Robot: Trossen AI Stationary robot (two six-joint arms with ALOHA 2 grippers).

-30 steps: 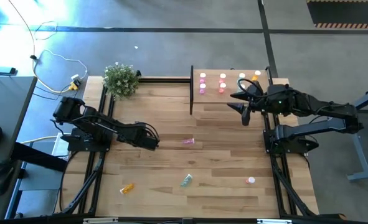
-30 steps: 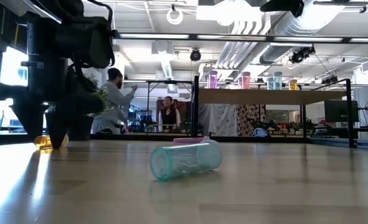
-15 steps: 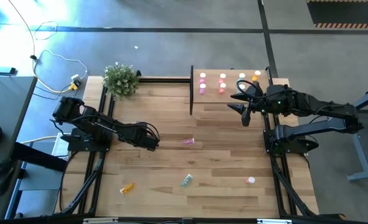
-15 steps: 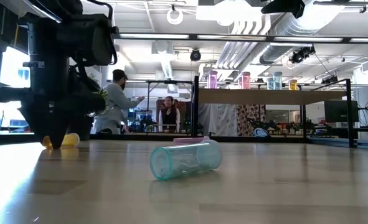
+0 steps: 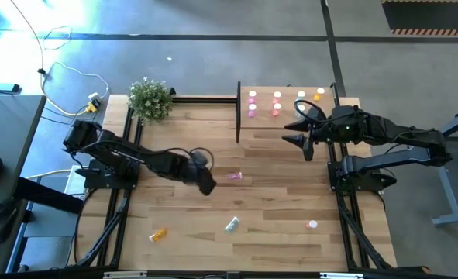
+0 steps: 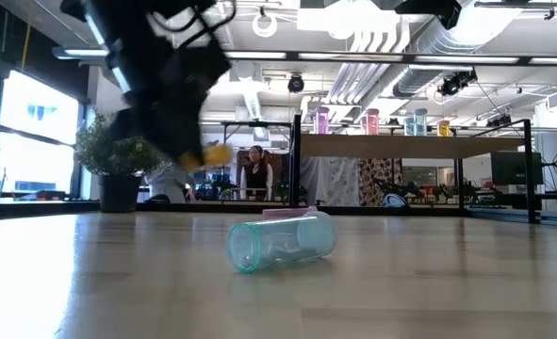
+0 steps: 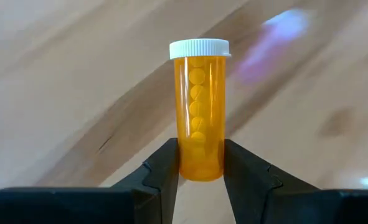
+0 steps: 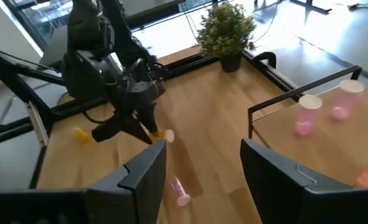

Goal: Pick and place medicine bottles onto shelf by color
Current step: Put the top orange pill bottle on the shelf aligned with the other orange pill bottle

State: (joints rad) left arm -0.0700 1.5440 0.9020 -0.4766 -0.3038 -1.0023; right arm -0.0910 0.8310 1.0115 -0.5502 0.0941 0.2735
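While raised above the tabletop [image 5: 275,201], gripping orange bottle [image 7: 199,112] in left tool [image 7: 199,163]; right tool [image 8: 202,165] half open.

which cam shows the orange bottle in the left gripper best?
Left wrist view: the orange bottle, white-capped with pills visible, fills the frame, clamped between the left gripper fingers. Low view shows only a yellow blur; right wrist view a tiny orange speck; high view hides it under the arm.

No lettering, label, brand or number can be read anywhere (the orange bottle [image 7: 200,112] carries none).
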